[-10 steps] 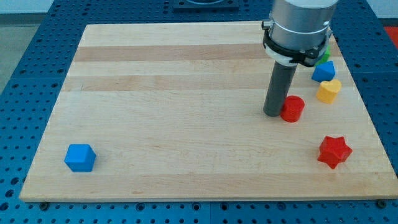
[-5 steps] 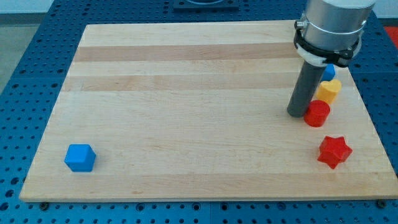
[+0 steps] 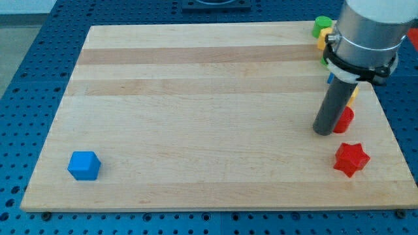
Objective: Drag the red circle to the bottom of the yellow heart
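The red circle [image 3: 344, 121] sits near the view's right edge of the board, partly hidden behind my rod. My tip [image 3: 322, 131] rests on the board, touching the circle's left side. The yellow heart [image 3: 353, 96] is just above the circle; only a sliver of it shows past the rod. The circle lies right below the heart, close to it or touching it.
A red star [image 3: 351, 158] lies below the circle near the board's right edge. A blue cube [image 3: 84, 165] sits at the bottom left. A green block [image 3: 321, 26] and a yellow block [image 3: 321, 41] show at the top right, and a blue sliver [image 3: 330, 78] shows left of the rod.
My tip has moved to the right, pushing the red circle right to just below the yellow heart. The rod now hides most of the heart and the blue block.
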